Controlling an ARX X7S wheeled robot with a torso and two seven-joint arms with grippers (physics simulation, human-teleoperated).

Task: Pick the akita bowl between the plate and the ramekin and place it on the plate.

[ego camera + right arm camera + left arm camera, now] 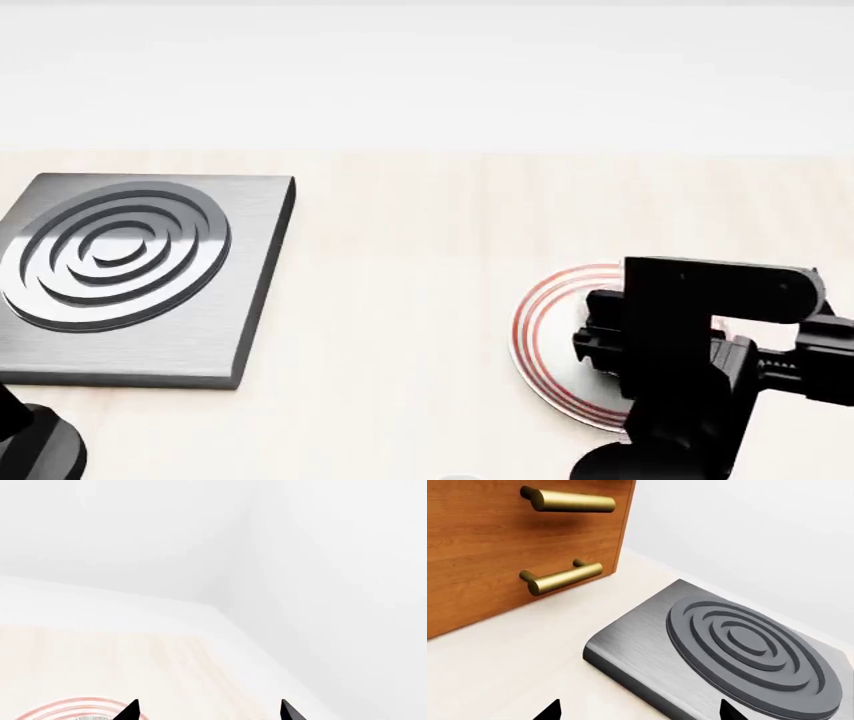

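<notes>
The robot's right arm (707,350) hangs over the red-ringed plate (541,330) on the pale countertop (400,300), covering much of it. The right gripper (208,711) shows two black fingertips (128,711) spread apart with nothing between them. The left gripper (637,711), likewise spread and empty, faces a grey burner plate (740,650) beside a wooden cabinet (487,555). The akita bowl is partly visible on the plate, and the ramekin cannot be seen.

the right arm (694,370) is built of matte black, blocky housings; pointed black fingertips (128,711) are seen in both wrist views
</notes>
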